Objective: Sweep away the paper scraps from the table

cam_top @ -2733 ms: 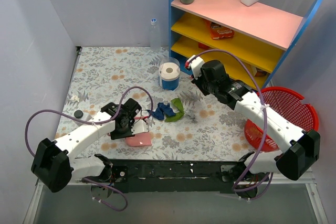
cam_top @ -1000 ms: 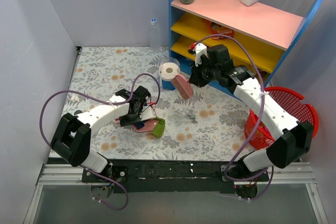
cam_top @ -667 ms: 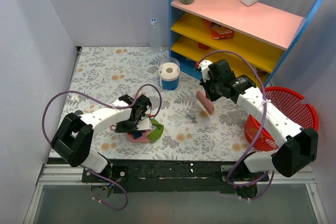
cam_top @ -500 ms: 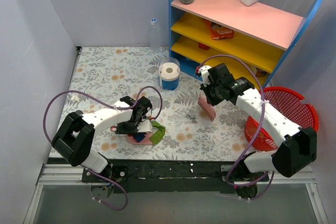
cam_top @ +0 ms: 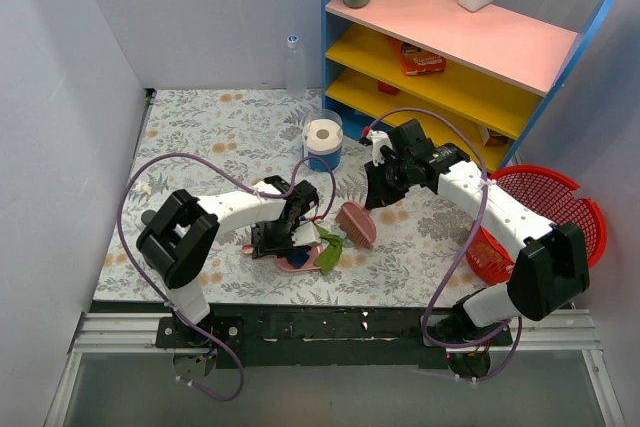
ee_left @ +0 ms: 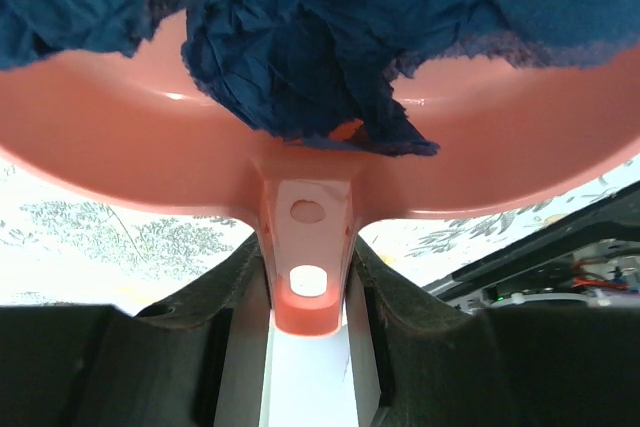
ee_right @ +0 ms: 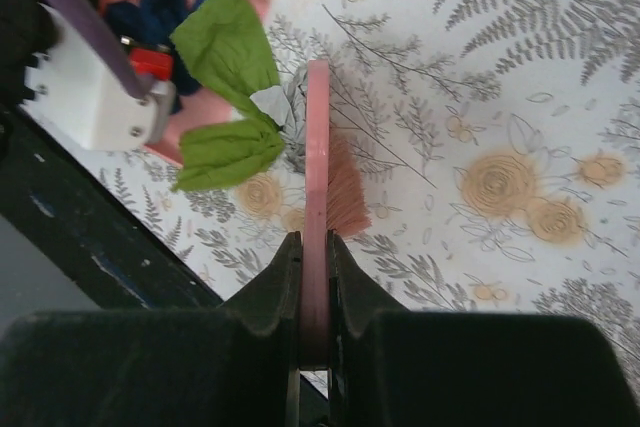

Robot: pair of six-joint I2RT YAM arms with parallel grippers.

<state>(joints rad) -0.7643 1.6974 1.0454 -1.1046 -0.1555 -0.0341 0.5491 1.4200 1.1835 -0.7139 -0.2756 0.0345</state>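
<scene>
Status at the front of the table: your left gripper pinches the pan by its handle, fingers tight on both sides. The pan lies on the cloth. Blue scraps are heaped inside it. Green scraps drape over its open lip, partly on the cloth. Your right gripper is clamped on the brush, which stands on edge with its bristles down. A whitish scrap lies on the table between the green scraps and the brush, touching the brush.
</scene>
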